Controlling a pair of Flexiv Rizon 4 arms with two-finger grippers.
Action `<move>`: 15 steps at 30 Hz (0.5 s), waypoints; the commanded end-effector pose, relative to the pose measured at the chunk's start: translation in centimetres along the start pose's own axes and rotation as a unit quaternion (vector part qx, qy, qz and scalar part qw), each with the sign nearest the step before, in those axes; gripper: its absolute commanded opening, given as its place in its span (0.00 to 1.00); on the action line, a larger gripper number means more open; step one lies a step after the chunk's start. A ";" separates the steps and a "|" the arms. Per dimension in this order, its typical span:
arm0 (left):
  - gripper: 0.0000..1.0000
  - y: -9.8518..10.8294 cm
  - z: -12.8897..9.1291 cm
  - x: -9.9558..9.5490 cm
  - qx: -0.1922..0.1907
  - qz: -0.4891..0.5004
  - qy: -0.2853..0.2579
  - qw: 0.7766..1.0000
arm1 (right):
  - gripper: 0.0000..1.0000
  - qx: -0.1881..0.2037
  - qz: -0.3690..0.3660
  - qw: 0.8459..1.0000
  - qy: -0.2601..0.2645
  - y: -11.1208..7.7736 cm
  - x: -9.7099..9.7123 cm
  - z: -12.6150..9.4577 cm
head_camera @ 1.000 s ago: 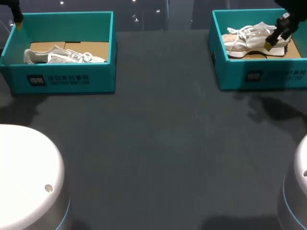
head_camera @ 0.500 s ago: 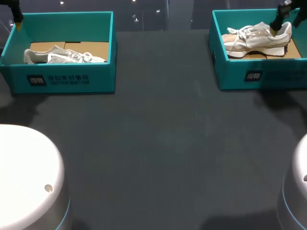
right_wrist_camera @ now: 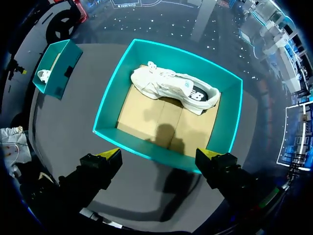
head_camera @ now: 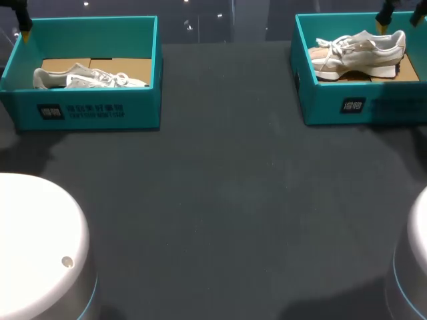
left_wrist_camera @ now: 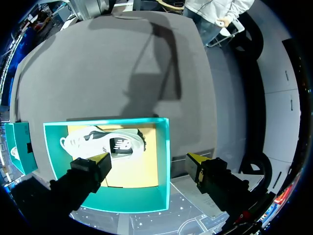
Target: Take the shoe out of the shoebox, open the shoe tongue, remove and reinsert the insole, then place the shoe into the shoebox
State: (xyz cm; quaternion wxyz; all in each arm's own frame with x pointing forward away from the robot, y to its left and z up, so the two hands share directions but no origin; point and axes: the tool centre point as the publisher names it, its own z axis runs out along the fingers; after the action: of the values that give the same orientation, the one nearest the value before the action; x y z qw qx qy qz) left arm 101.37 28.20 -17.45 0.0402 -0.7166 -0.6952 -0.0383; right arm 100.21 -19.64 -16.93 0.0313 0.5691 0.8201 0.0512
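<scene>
Head view, left shoe (head_camera: 90,79) lying in the left box (head_camera: 100,110), right shoe (head_camera: 357,52) in the right box (head_camera: 387,107), left wrist view, left gripper (left_wrist_camera: 147,159) released, empty, above its box, right wrist view, right gripper (right_wrist_camera: 157,152) spread wide, empty, over its box.

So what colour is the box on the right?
The box is teal, floor brown; best in the right wrist view.

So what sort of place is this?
Probably a robot test lab: a dark table, the teal left shoebox and right shoebox each holding a white sneaker, the left pincer and right pincer hanging open above them.
</scene>
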 end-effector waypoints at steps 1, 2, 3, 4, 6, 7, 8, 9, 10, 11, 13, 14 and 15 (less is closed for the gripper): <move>1.00 -0.2 0.0 0.0 -0.002 0.000 0.001 1.000 | 1.00 0.033 0.046 0.998 -0.004 1.4 -1.5 1.7; 1.00 -0.2 0.0 0.0 -0.002 0.000 0.001 1.000 | 1.00 0.029 0.062 0.998 0.001 1.8 -2.1 2.1; 1.00 -0.2 0.0 0.0 -0.002 0.000 0.001 1.000 | 1.00 0.035 0.066 0.997 -0.002 2.4 -2.7 2.6; 1.00 -0.2 0.0 0.0 -0.002 0.000 0.001 1.000 | 1.00 0.046 0.081 0.996 -0.016 2.9 -3.2 3.0; 1.00 -0.2 0.0 0.0 -0.002 0.000 0.001 1.000 | 1.00 0.039 0.092 0.995 -0.010 4.0 -4.4 3.8; 1.00 -0.2 0.0 0.0 -0.002 0.000 0.001 1.000 | 1.00 0.047 0.101 0.994 -0.019 4.4 -4.8 4.0; 1.00 -0.2 0.0 0.0 -0.002 0.000 0.001 1.000 | 1.00 0.040 0.098 0.994 -0.022 4.9 -5.2 4.1; 1.00 -0.2 0.0 0.0 -0.002 0.000 0.001 1.000 | 1.00 0.031 0.100 0.994 -0.030 5.3 -5.6 4.2; 1.00 -0.2 0.0 0.0 -0.002 0.000 0.001 1.000 | 1.00 0.036 0.103 0.993 -0.047 5.7 -6.0 4.3; 1.00 -0.2 0.0 0.0 -0.002 0.000 0.001 1.000 | 1.00 0.030 0.099 0.993 -0.056 6.1 -6.4 4.5; 1.00 -0.2 0.0 0.0 -0.002 0.000 0.001 1.000 | 1.00 0.025 0.098 0.993 -0.057 6.5 -7.2 4.9; 1.00 -0.2 0.0 0.0 -0.002 0.000 0.001 1.000 | 1.00 0.025 0.098 0.993 -0.057 6.5 -7.2 4.9; 1.00 -0.2 0.0 0.0 -0.002 0.000 0.001 1.000 | 1.00 0.025 0.098 0.993 -0.057 6.5 -7.2 4.9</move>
State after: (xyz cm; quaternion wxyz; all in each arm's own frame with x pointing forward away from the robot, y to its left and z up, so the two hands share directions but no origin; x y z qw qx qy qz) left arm 101.37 28.20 -17.46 0.0403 -0.7166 -0.6953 -0.0385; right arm 108.09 -23.94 -20.98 0.0754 0.6478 0.7578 0.0183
